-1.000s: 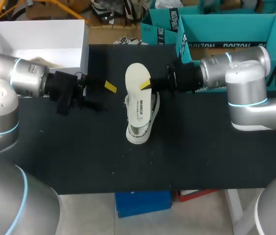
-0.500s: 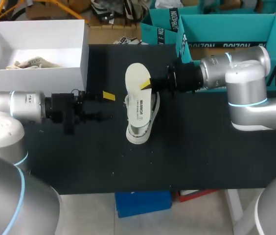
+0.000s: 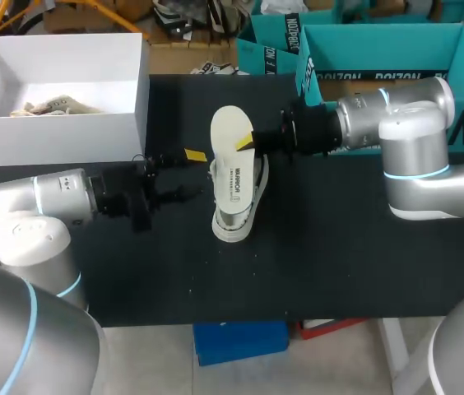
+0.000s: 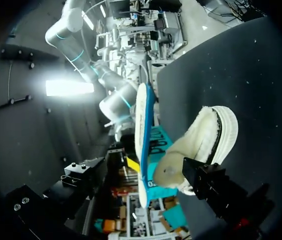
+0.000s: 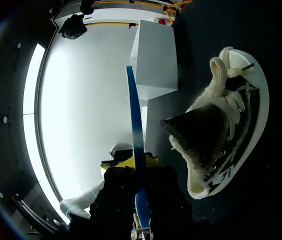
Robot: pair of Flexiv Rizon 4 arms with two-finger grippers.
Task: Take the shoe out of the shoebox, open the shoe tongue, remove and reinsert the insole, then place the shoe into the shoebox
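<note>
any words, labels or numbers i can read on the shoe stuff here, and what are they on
insole: one short dark line of print along its middle, too small to read.
shoe: no readable text.
white box: no print shows.

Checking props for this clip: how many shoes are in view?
1. The white shoe lies mid-table, close to the insole that the right gripper holds. A pale thing lies in the white shoebox; whether it is another shoe cannot be told.
</note>
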